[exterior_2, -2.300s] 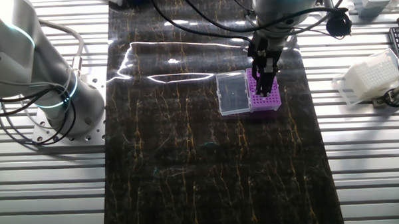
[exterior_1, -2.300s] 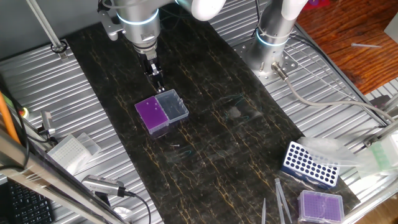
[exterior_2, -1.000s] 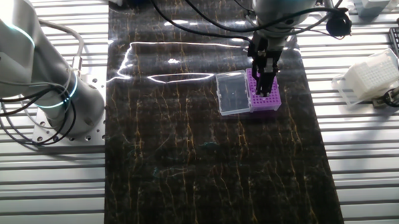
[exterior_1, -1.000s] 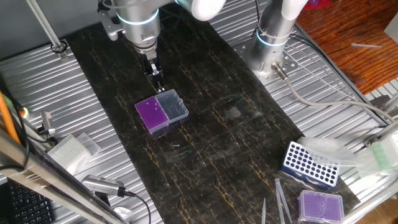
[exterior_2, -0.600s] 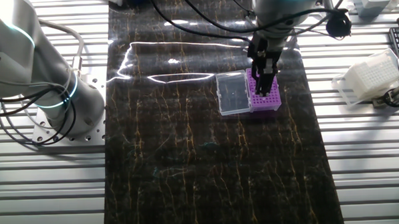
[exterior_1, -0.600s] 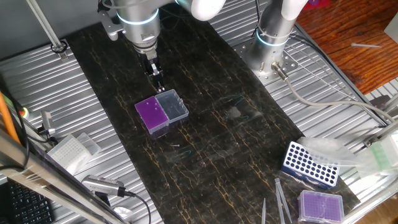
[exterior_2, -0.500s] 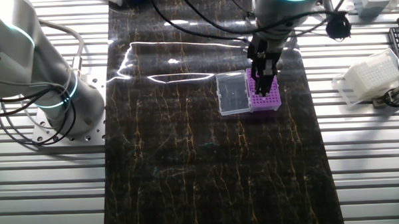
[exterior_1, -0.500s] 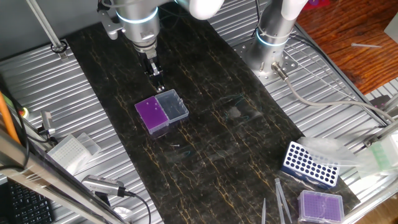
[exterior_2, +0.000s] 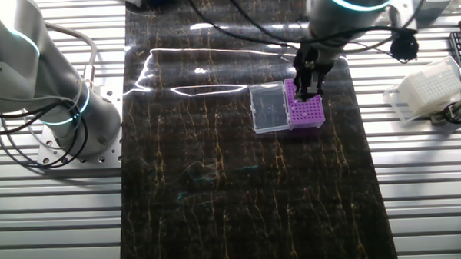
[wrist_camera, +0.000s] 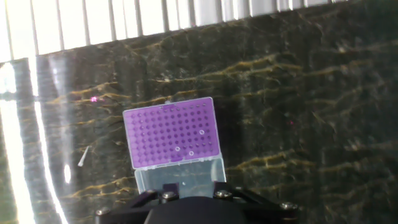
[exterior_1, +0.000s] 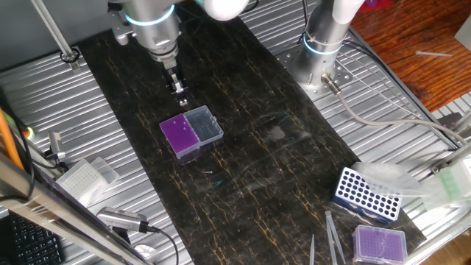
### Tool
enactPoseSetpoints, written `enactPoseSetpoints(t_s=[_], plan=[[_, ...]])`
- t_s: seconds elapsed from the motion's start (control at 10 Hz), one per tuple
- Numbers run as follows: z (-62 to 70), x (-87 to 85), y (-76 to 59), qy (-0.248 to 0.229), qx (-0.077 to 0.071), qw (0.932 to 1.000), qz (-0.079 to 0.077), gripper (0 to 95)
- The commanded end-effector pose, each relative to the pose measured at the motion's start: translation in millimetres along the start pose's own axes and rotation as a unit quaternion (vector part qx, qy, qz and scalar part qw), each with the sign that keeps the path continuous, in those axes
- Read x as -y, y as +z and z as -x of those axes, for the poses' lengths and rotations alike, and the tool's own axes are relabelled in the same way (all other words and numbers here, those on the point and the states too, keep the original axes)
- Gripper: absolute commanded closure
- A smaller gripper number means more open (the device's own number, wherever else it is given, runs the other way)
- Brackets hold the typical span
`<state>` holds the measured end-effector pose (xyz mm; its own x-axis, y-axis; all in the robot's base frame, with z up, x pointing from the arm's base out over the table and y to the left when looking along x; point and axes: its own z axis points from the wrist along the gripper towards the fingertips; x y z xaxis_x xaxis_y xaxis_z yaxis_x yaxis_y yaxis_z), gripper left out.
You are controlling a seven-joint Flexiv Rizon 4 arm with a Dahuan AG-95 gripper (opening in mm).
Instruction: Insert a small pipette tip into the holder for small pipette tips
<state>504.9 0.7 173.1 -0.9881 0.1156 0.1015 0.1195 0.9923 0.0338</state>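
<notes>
The deep-purple holder (exterior_1: 177, 135) stands on the dark mat with its clear lid (exterior_1: 204, 125) folded open beside it. It also shows in the other fixed view (exterior_2: 307, 111) and in the hand view (wrist_camera: 171, 132). In the hand view, small clear rings (wrist_camera: 201, 132) sit in a few of its holes; they look like seated small pipette tips. My gripper (exterior_1: 179, 93) hangs above the holder's far edge, clear of it (exterior_2: 310, 82). Its fingers look slightly parted, with nothing visible between them. In the hand view only the gripper body (wrist_camera: 193, 208) shows, over the lid.
A thin pale sliver (wrist_camera: 83, 155), like a loose tip, lies on the mat beside the holder. More slivers lie in front of it (exterior_1: 210, 174). A blue-and-white rack (exterior_1: 366, 195) and a lilac rack (exterior_1: 379, 243) stand at the front right. A second arm's base (exterior_1: 321, 51) is behind.
My gripper held still above the holder's edge, then shifted only slightly in the last half second. The holder and lid have not moved.
</notes>
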Motion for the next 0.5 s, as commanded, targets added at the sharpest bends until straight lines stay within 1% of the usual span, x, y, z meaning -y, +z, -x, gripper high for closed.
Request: enactPoseSetpoints(t_s=[0.1,0.3,0.5], plan=[[-0.5,0.1,-0.2,0.008,-0.01,0.9997,-0.022,95.0],[-0.6,0.1,-0.2,0.005,-0.01,0.9997,-0.022,95.0],[-0.7,0.2,-0.1,0.003,-0.004,0.9997,-0.022,95.0]])
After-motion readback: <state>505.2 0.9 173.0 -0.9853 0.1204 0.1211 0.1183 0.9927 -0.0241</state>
